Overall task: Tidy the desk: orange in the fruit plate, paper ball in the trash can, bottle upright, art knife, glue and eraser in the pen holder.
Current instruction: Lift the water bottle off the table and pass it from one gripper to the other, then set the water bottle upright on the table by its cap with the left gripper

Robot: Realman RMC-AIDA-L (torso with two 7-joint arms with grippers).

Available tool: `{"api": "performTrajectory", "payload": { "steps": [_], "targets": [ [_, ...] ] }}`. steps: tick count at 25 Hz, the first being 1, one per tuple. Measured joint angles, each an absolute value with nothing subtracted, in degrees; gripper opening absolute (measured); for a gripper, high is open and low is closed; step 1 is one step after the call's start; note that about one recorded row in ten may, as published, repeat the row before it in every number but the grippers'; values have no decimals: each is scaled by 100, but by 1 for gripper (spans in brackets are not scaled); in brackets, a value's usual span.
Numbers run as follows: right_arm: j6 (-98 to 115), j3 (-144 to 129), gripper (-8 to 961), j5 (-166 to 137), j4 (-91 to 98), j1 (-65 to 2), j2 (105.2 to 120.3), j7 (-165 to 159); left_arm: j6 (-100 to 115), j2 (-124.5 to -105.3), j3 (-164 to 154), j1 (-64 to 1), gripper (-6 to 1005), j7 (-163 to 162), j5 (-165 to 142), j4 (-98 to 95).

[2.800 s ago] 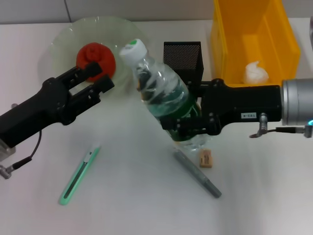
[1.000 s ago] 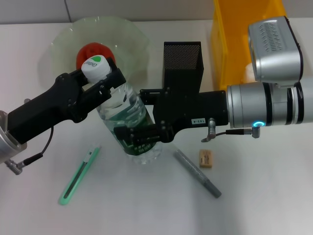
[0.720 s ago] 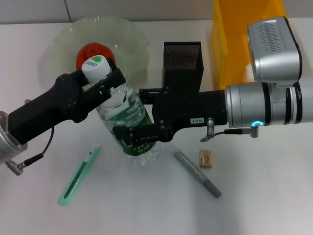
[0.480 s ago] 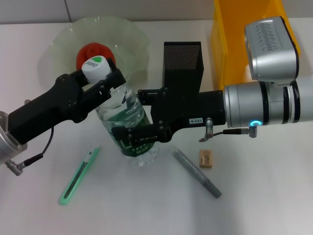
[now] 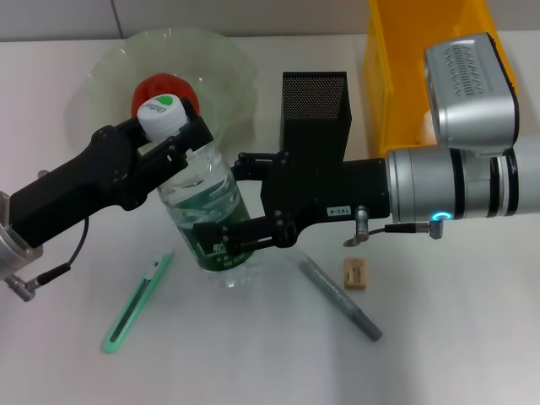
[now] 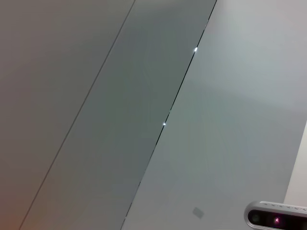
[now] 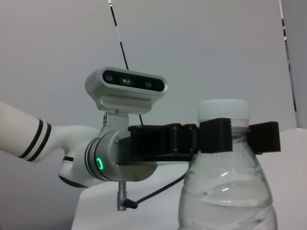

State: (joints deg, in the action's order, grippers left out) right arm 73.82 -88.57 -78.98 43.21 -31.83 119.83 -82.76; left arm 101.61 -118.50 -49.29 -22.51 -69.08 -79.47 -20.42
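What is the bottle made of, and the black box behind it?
The bottle looks like clear, thin plastic: you see through it, its sides are ridged, and its cap is white. The black pen holder looks like metal mesh, dotted with tiny holes, though it might be plastic.

Both arms meet at mid-desk. The left gripper (image 5: 173, 139) reaches in from the left, black forearm angled up toward the centre, its 2 fingers clamped on the neck of the bottle (image 5: 207, 224) just under the cap; the right wrist view shows that clamp side-on. The right gripper (image 5: 226, 237) stretches in horizontally from the right, silver wrist behind, fingers closed around the bottle's lower body.
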Motion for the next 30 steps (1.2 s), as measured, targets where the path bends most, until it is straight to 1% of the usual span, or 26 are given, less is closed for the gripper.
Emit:
{"api": "performTrajectory", "payload": {
  "steps": [5,10,14,19,30],
  "targets": [
    [7144,-8860,851,-7898,4234,-3170,11983,-8247,10145,-11821,-4928,-2194,443,-6906,-7940,-2156],
    [6975,-8790,852,-7887,4101,-3088,11981,-8181,10112,-11797,-4934,-1978,444,-6894,-7975,-2610],
    [6953,-8741,850,-7854,4082,-2997,11971,-8145,10115,-11705,-4787,-1830,444,-6761,-7959,-2822],
    [6920,-8695,849,-7840,4039,-2954,11969,-8087,10114,-11654,-4466,-1821,443,-6757,-7975,-2844],
    [6929,-8698,849,-7839,4019,-2911,11971,-8042,9626,-11623,-4119,-1833,442,-6267,-7979,-2882]
  ]
}}
